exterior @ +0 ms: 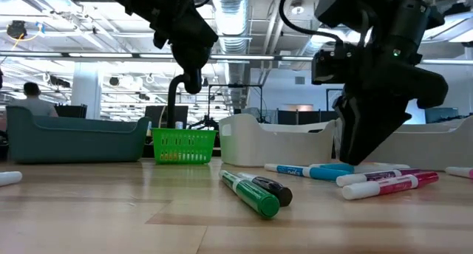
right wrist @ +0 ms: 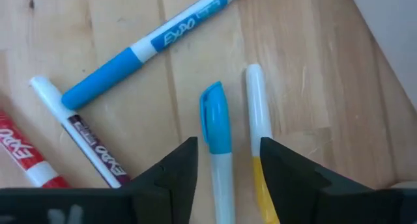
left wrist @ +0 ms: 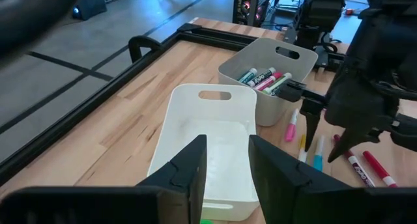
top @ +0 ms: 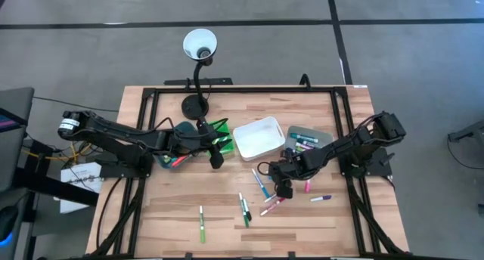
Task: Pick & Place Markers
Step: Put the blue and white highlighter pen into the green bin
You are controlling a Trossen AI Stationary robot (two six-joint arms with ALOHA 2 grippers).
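Several markers lie flat and scattered on the wooden table: a green one (top: 202, 230), a green and black pair (top: 244, 207), blue ones (top: 261, 184), pink ones (top: 271, 207) and a purple one (top: 321, 198). My right gripper (top: 284, 188) points steeply down over this group, open. In the right wrist view a light-blue-capped marker (right wrist: 214, 129) lies on the table between its two fingers, with a yellow marker (right wrist: 256, 113) just beside it; neither finger touches them. My left gripper (left wrist: 227, 142) hangs open and empty above the green basket.
A grey bin (top: 310, 139) holding several markers stands at the far right beside the white bin (top: 259, 137). A green basket (top: 217, 130) and a teal bin (top: 178, 145) sit under the left arm. A black desk lamp (top: 198, 48) stands at the far edge.
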